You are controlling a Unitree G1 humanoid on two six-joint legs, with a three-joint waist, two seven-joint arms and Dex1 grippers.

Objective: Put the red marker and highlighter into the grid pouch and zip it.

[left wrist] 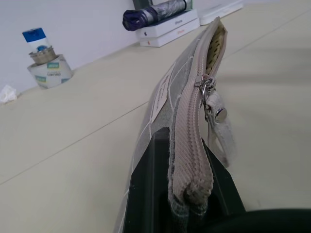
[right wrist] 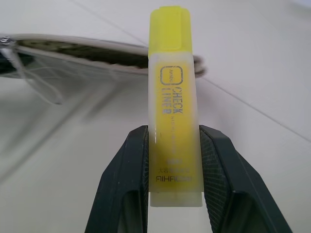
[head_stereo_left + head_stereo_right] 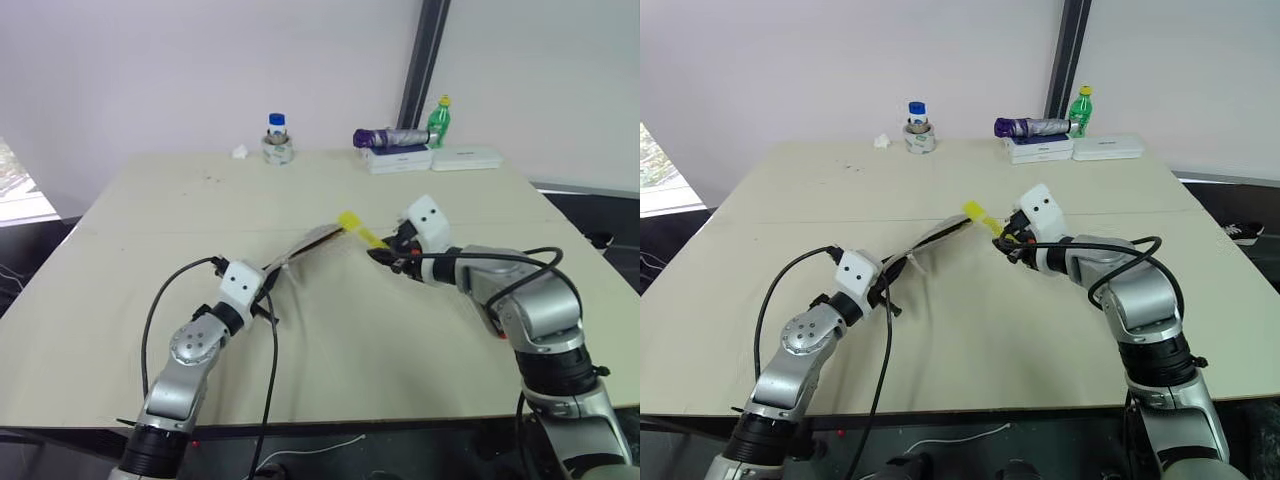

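Head view: we see the left gripper [image 3: 268, 290] clamping the flat grey grid-pattern fabric pouch [image 3: 305, 247] mid-table [image 3: 150, 200]; the right gripper [image 3: 388, 252] holds the chunky yellow highlighter [image 3: 360, 229] at its open end. Left wrist: zipper part open. Right wrist: fingers [image 2: 124, 184] pinch the highlighter's base.

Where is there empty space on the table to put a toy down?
The near part of the table, between the two arms, is bare, and so is the left side up to the jar. The far right edge is crowded: boxes, a green bottle, a white case.
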